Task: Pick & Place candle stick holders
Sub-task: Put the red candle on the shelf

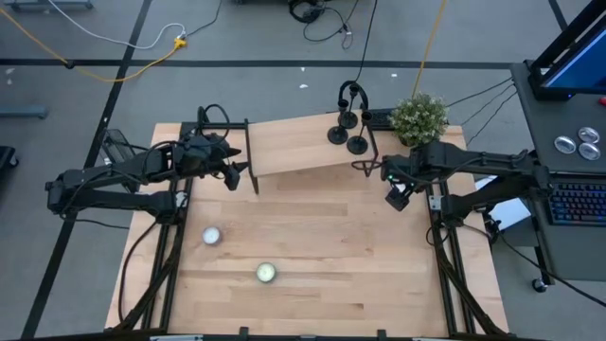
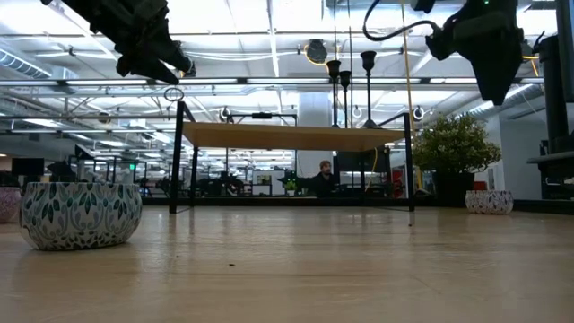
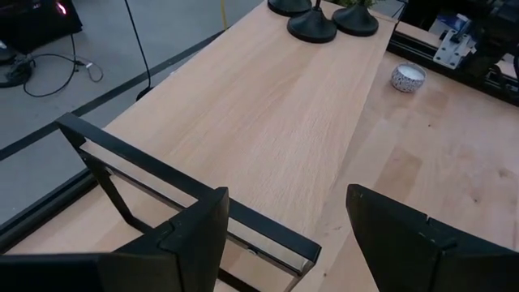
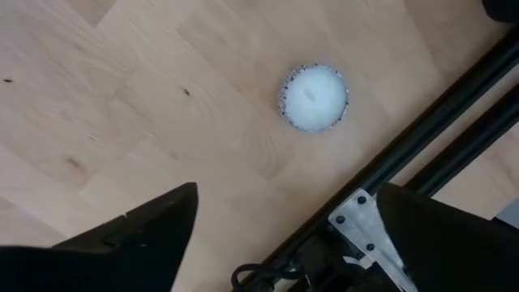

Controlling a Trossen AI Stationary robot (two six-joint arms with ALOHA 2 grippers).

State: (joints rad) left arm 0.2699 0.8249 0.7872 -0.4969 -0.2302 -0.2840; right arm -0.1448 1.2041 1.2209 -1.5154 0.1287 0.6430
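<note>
Three black candle stick holders stand on their round bases at the right end of a raised wooden shelf. They also show in the low view and, by their bases, in the left wrist view. My left gripper is open and empty, hovering by the shelf's left end. My right gripper is open and empty, off the shelf's right end and above the table, with a white tealight on the table below it.
Two more tealights lie on the near left of the table. A potted plant stands at the far right, beside the shelf's right end. The shelf stands on thin black legs. Bare wood lies in the table's middle.
</note>
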